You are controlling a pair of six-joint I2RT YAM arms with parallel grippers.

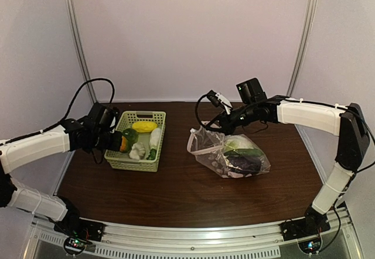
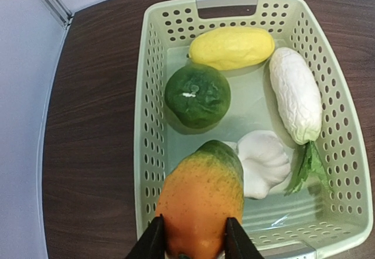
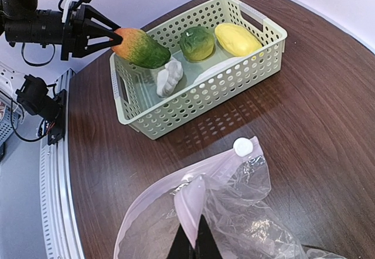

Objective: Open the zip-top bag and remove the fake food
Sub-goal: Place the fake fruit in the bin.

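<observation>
The zip-top bag (image 1: 228,153) lies right of centre with its mouth gaping toward the basket. A dark purple eggplant (image 1: 243,162) and green pieces (image 1: 239,145) of fake food still show inside it. My right gripper (image 3: 190,242) is shut on the pale zip strip (image 3: 199,203) and holds that edge up; the white slider (image 3: 242,147) sits at the strip's far end. My left gripper (image 2: 195,238) is shut on an orange-and-green fruit (image 2: 202,191), held over the near left corner of the green basket (image 2: 146,95).
The basket (image 1: 136,166) holds a yellow piece (image 2: 231,47), a round dark green one (image 2: 197,95), a long whitish lumpy one with a green stem (image 2: 296,95) and a white garlic-like lump (image 2: 263,162). Bare wood lies between basket and bag.
</observation>
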